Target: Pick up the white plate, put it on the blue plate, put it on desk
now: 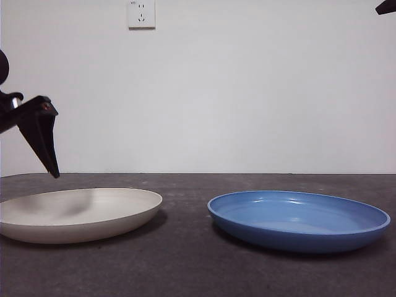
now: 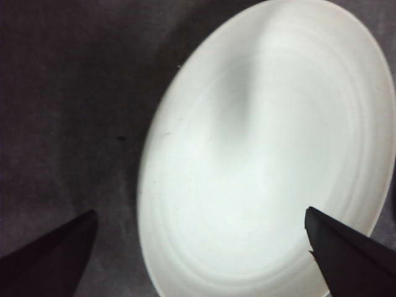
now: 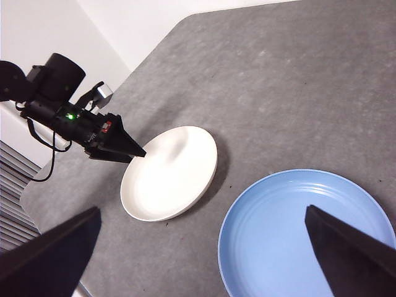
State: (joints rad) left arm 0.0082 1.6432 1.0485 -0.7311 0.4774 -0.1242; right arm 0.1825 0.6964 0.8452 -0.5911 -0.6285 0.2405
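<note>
Dark mottled desk point(image 1: 185, 260), white wall behind: matte cream white plate point(image 1: 77, 213), glossy blue plate point(image 1: 300, 219) at its three o'clock; left gripper point(image 2: 201, 247) hovers spread.

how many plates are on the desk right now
2. The white plate lies on the desk under the open left gripper; the blue plate lies beside it, apart. Nothing seems hidden.
</note>
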